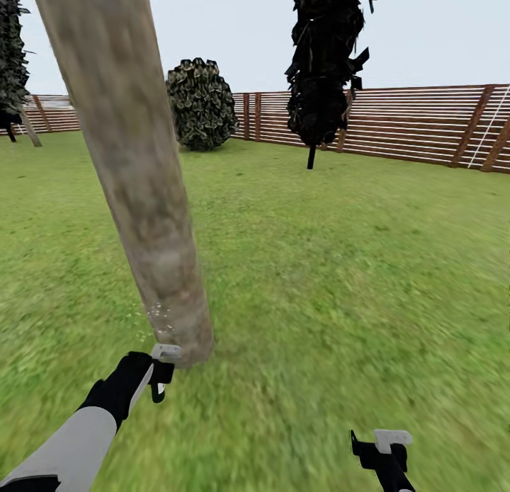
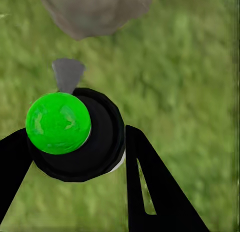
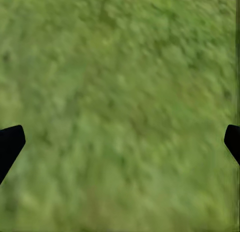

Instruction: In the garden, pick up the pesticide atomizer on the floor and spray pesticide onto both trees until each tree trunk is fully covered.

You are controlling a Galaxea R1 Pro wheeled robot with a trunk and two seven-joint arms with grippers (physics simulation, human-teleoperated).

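A thick grey-tan tree trunk (image 1: 142,180) rises from the garden lawn (image 1: 340,279) just ahead, leaning in the head view. My left gripper (image 1: 161,379) hovers beside the trunk's base. In the left wrist view my left gripper (image 2: 75,157) is shut on the pesticide atomizer (image 2: 75,137), a black body with a bright green round cap. Its grey nozzle (image 2: 67,74) points at the trunk's foot (image 2: 95,11). A few pale specks (image 1: 157,311) dot the trunk low down. My right gripper (image 1: 382,449) hangs open over grass, fingertips (image 3: 10,142) far apart with nothing between them.
A brown slatted fence (image 1: 425,124) rings the lawn at the back. A round dark bush (image 1: 202,103) and a thin-stemmed black-leaved tree (image 1: 326,60) stand near it. Another leaning trunk (image 1: 30,127) shows far left. Open grass lies to the right.
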